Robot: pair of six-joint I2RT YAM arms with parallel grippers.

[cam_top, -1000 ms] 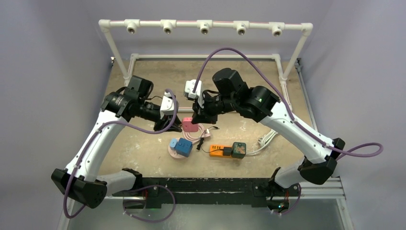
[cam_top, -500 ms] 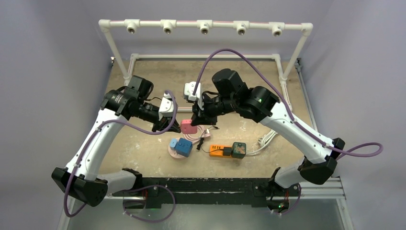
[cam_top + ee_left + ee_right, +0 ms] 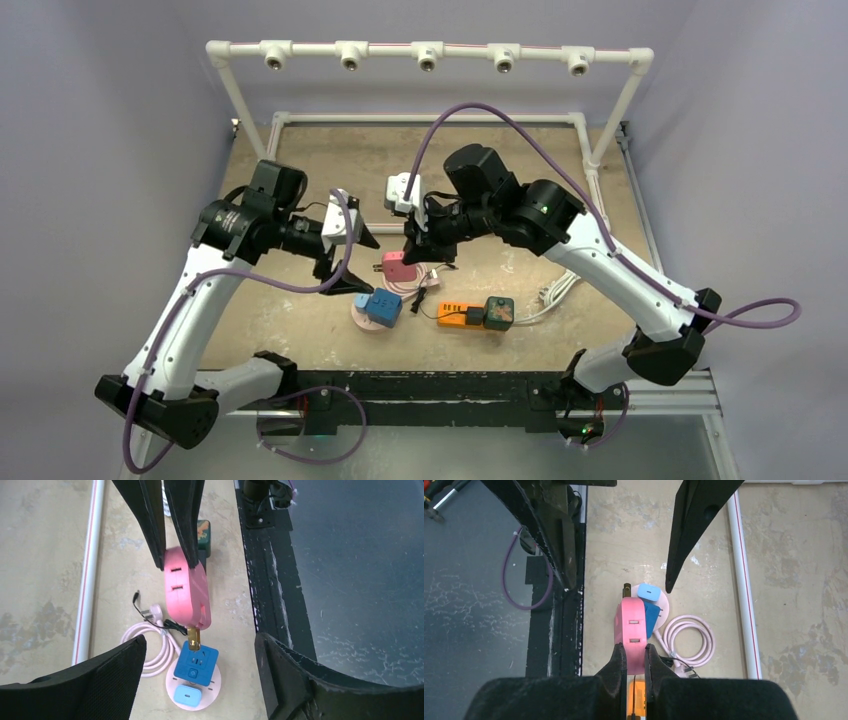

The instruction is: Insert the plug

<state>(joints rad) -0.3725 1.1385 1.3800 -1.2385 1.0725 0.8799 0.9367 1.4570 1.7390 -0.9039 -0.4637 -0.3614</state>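
Plug [image 3: 631, 627] = pink block, pinched at its back end by the right claw [image 3: 634, 652]. Jaws are nearly shut on it, so the brass pin [image 3: 193, 637] sticks out free at the far end & can go in first. Grip is on the plug's two sides, slots facing the claw's camera, prob so it won't twist. Plug looks held up off the table [image 3: 300, 320], pin aimed toward the left claw [image 3: 200, 639]. That claw is wide open & holds nothing, one finger each side of the pin's path, so it's well placed to take the plug. Far below the pin sits the blue socket [image 3: 196, 662] on a round pale base [image 3: 172, 686]. The pin doesn't touch it; the plug is held well clear. Pink cord [image 3: 689, 640] lies coiled beside the base. Farther to the robot's right: orange power strip [image 3: 455, 314] w/ a green block [image 3: 499, 312] at its end. My guess: next bit = the left claw takes the plug from the right one.
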